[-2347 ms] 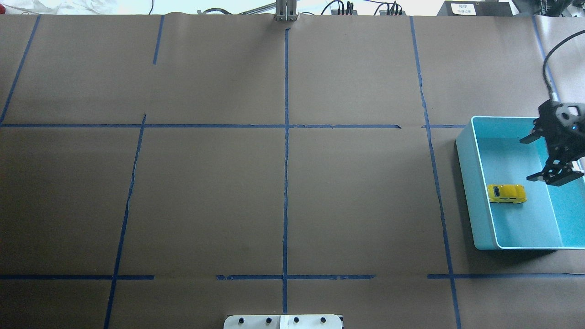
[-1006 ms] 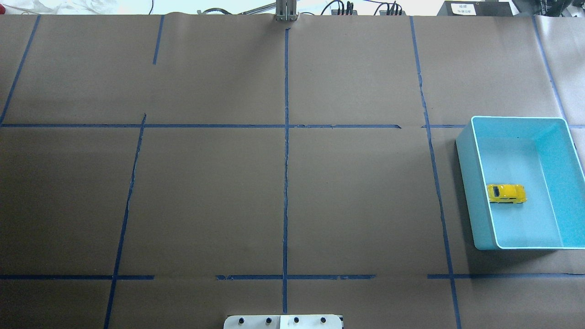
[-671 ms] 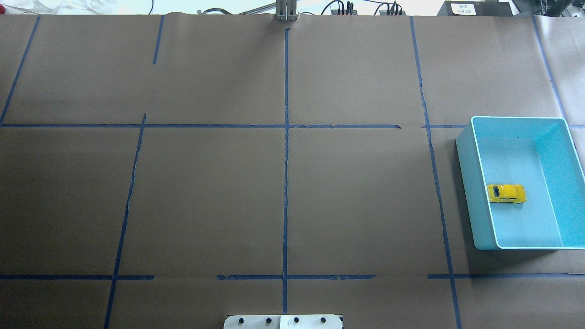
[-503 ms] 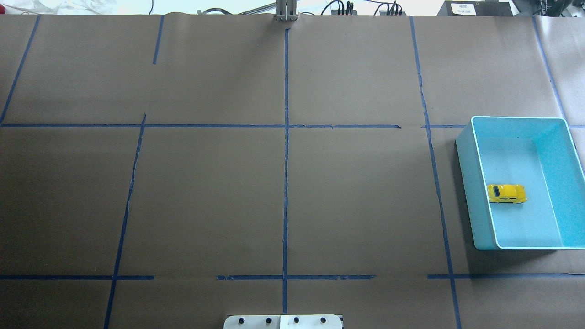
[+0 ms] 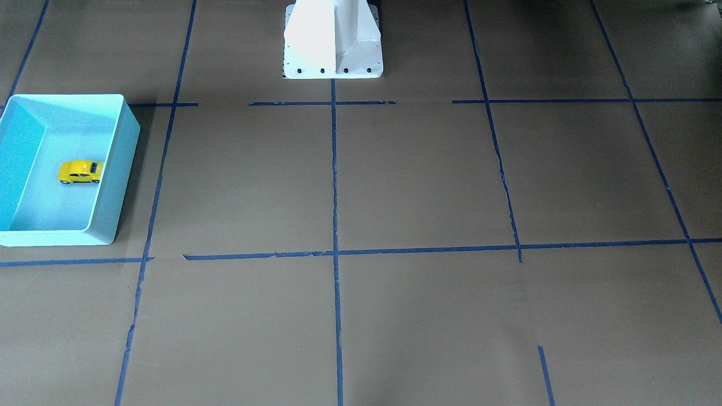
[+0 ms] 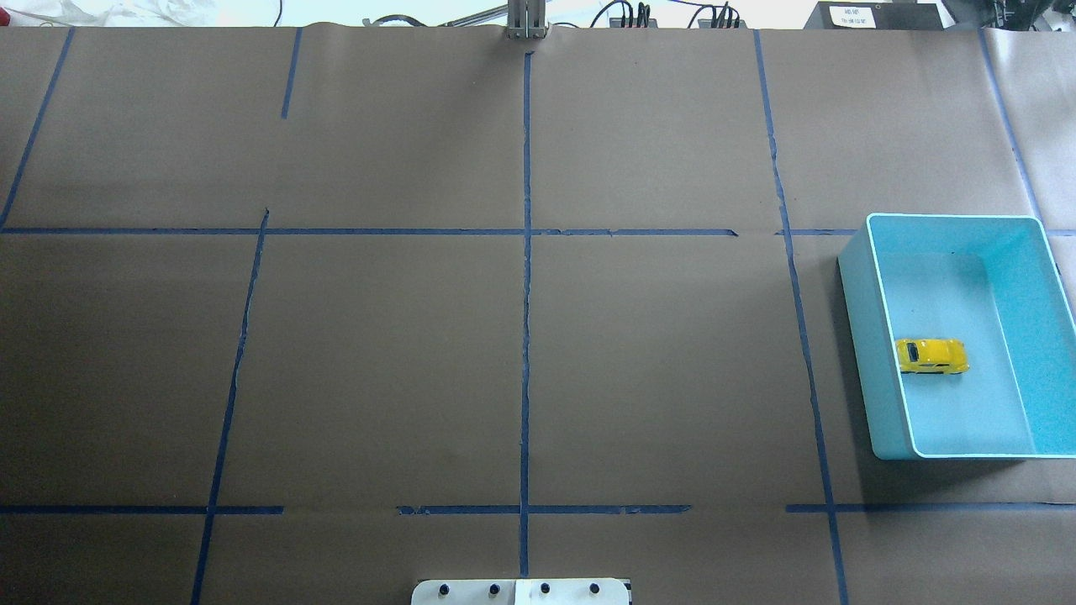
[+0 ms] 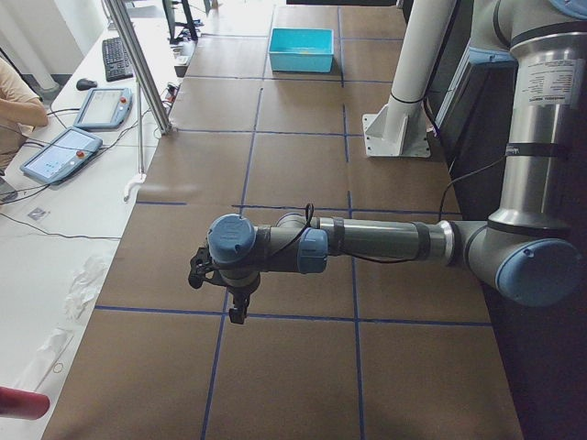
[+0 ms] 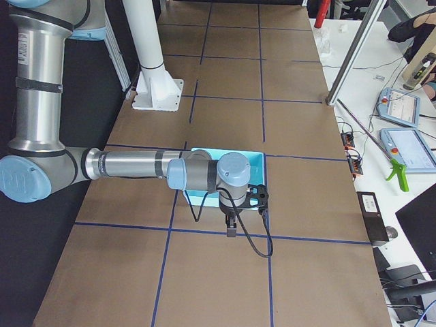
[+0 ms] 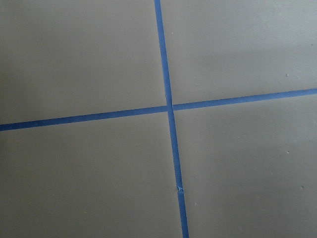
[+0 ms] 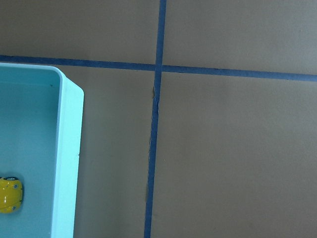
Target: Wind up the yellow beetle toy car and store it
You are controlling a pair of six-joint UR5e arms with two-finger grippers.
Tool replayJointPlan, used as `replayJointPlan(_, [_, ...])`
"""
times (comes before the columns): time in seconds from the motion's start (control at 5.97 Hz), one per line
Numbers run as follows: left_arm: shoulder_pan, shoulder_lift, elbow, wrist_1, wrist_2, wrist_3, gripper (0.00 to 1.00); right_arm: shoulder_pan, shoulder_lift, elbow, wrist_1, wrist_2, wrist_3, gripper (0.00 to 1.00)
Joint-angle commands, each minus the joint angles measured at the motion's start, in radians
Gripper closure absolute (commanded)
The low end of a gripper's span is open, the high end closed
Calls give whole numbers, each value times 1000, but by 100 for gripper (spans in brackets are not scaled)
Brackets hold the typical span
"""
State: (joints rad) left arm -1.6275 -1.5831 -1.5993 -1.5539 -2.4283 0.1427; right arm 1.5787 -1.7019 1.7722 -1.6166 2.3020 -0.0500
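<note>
The yellow beetle toy car (image 6: 931, 355) rests on its wheels on the floor of the turquoise bin (image 6: 862, 336) at the table's right side. It also shows in the front-facing view (image 5: 80, 172) and at the left edge of the right wrist view (image 10: 9, 194). Nothing holds it. My right gripper (image 8: 231, 230) hangs over the table just past the bin's edge, seen only in the exterior right view; I cannot tell whether it is open. My left gripper (image 7: 238, 312) hangs over a tape cross far from the bin (image 7: 301, 50); I cannot tell its state either.
Brown paper with blue tape lines (image 6: 525, 294) covers the table. The white robot base (image 5: 333, 39) stands at the robot's side. Operator tablets (image 7: 60, 151) and cables lie on the side table beyond the far edge.
My right gripper hung open above the bin 2.3 s ago and has since left the overhead view. The car and bin have not moved.
</note>
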Motion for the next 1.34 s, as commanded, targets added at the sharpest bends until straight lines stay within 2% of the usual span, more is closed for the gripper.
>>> replayJointPlan(0.0, [0,-1,1,0,-1,0,0,-16,5,12,-2,-42,1,0])
replayJointPlan(0.5, [0,-1,2,0,0,0,0,-14,-8,3,6,-21,-17,0])
replayJointPlan(0.67, [0,-1,-1,0,0,-2,0,-14,-15,-8,6,20,-46,0])
replayJointPlan(1.17, [0,2,-18,0,-2,-2,0,-14,-15,-8,6,25,-47,0])
